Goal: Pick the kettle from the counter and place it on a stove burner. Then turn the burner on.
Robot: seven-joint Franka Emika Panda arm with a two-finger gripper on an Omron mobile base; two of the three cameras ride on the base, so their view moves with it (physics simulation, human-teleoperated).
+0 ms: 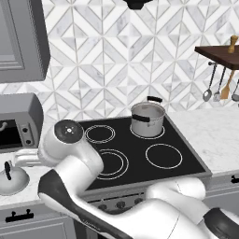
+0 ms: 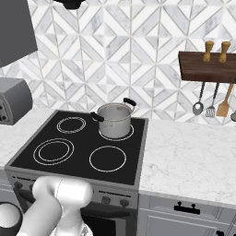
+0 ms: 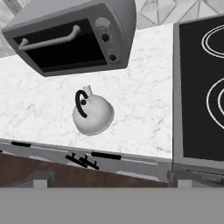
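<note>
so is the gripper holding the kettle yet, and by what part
Nothing is held. The kettle sits alone on the counter, its dark handle untouched.

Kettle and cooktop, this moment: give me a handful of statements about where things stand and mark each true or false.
1. The kettle stands on the counter, in front of the toaster oven. True.
2. The gripper has the kettle lifted off the counter. False: the kettle rests on the marble with nothing gripping it.
3. A steel pot sits on a rear burner of the cooktop. True.
4. The kettle already sits on the stove burner. False: that double-ringed circle is bare.
5. Utensils hang under the wooden shelf to the right. True.
</note>
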